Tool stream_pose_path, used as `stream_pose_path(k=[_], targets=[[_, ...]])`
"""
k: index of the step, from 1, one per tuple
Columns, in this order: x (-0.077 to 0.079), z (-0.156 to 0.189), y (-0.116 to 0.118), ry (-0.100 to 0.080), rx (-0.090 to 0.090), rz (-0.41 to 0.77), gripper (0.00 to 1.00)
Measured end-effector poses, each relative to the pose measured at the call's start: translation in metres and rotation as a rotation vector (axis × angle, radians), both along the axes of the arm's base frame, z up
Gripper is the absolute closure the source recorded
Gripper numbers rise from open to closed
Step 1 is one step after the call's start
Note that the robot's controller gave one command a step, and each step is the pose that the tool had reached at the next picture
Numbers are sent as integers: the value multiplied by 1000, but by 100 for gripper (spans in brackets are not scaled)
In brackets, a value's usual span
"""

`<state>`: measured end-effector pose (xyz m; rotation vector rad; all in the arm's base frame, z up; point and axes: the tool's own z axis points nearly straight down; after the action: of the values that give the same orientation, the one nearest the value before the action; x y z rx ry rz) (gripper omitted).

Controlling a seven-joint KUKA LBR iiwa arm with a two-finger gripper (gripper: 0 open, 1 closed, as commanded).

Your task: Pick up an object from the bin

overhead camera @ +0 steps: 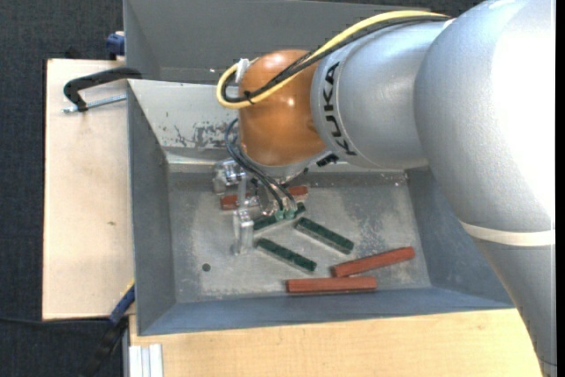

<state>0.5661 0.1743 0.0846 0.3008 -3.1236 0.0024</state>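
Arm [397, 93]: reaches in from the right and covers much of the bin's far half.

Bin [146, 216]: grey, with a few loose things on its floor, all in the middle and toward the near wall.

Pincer [243, 229]: low, close to the floor or on it, left of the floor's middle. Cannot tell whether it is spread or pressed together. Nothing seen pinched in it.

Things, by size:
- long red bar [331, 284], flat along the near wall
- second red bar [372, 261], just beyond it toward the right wall, slanted
- green bar [287, 254], near the middle, just right of the pincer
- second green bar [324, 235], beside it on the right
- green scrap [286, 212], just beside the pincer on its right, partly under the wrist
- red bit [229, 201], just left of the pincer

Status (judgement): the approach looks done, with the pincer down among the green scrap, red bit and nearer green bar. Which one is the target is unclear. A confirmed grip, the lift and clearing the rim are all left.
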Motion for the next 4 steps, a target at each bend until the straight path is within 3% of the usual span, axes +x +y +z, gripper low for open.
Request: stream_pose_path(k=[1,2,3,4], targets=[[6,3,0,-3,3,-10,0],[29,-14,-74,-6,4,-33,100],[29,-14,-74,-5,4,-33,100],[20,27,-74,-4,4,-44,100]])
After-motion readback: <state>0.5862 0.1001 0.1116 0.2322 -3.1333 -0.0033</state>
